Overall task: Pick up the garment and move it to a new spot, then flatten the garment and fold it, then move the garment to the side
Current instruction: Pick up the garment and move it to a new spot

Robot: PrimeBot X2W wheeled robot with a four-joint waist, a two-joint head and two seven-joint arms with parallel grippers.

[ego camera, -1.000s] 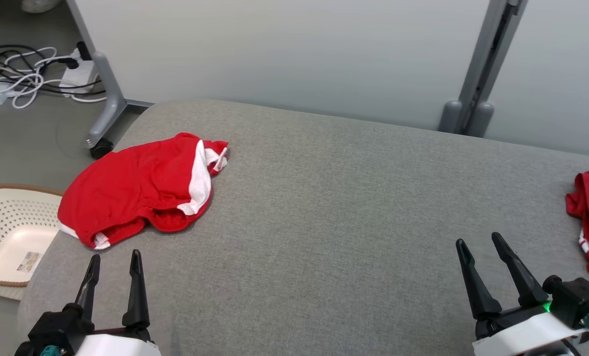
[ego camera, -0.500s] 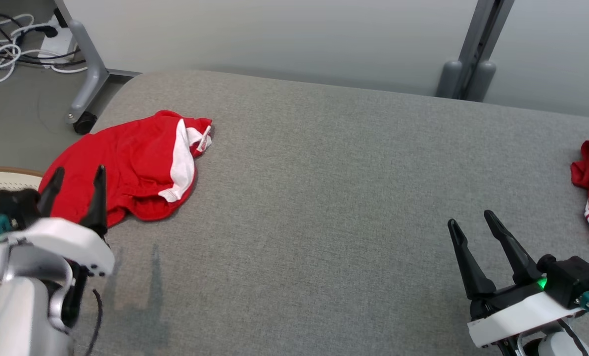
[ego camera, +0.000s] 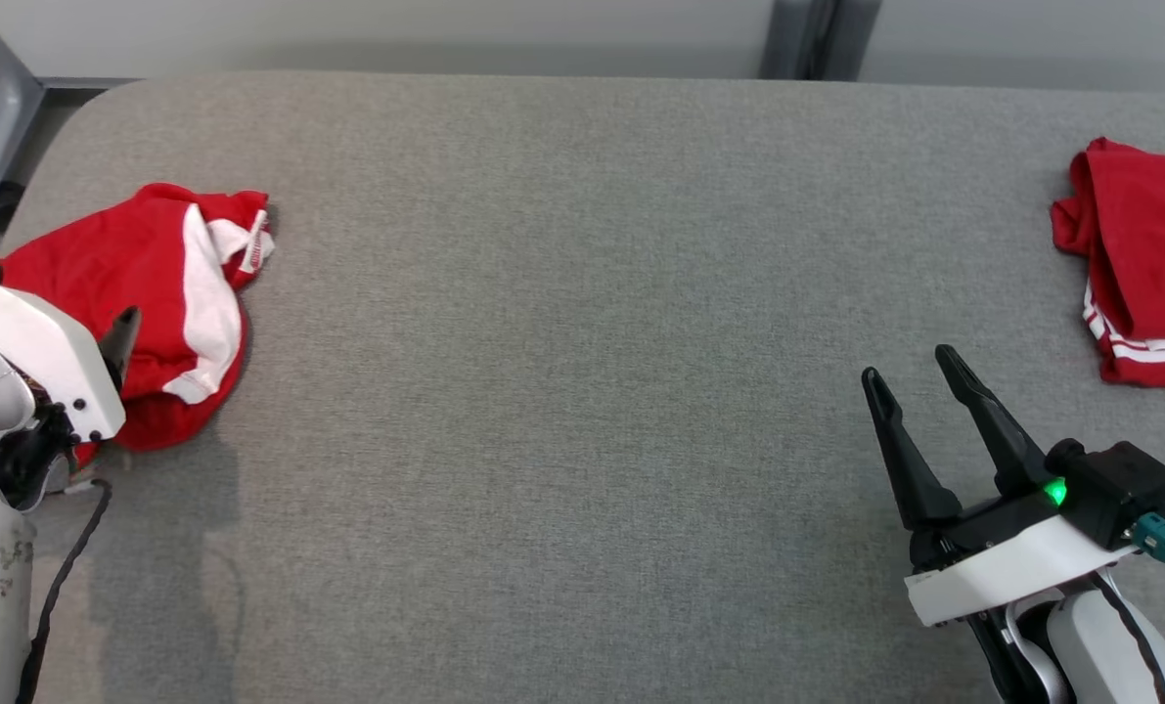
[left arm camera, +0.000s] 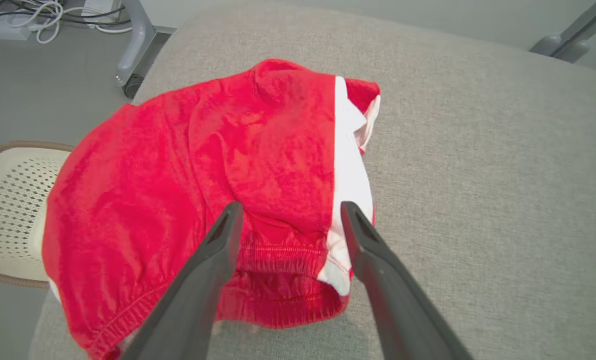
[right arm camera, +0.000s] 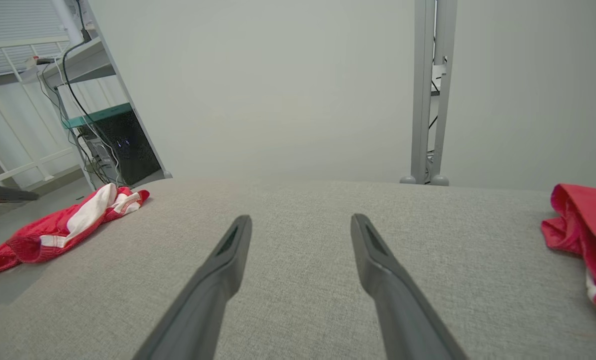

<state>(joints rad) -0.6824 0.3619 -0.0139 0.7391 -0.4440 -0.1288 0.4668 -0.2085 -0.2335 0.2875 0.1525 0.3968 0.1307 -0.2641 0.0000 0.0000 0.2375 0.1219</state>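
Red garment (left arm camera: 177,165) lies crumpled at the grey cushion's (ego camera: 582,293) left end; left gripper (left arm camera: 291,207), fingers apart above its gathered hem, should sink deep before pinching. Right gripper (ego camera: 907,364) hangs spread.

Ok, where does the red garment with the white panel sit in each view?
Head view: the red garment with the white panel sits at the far left.
Left wrist view: centre-left, under the open left claw.
Right wrist view: low at the left edge.
Shared landmark: the grey fabric surface, with the garment at its left end.
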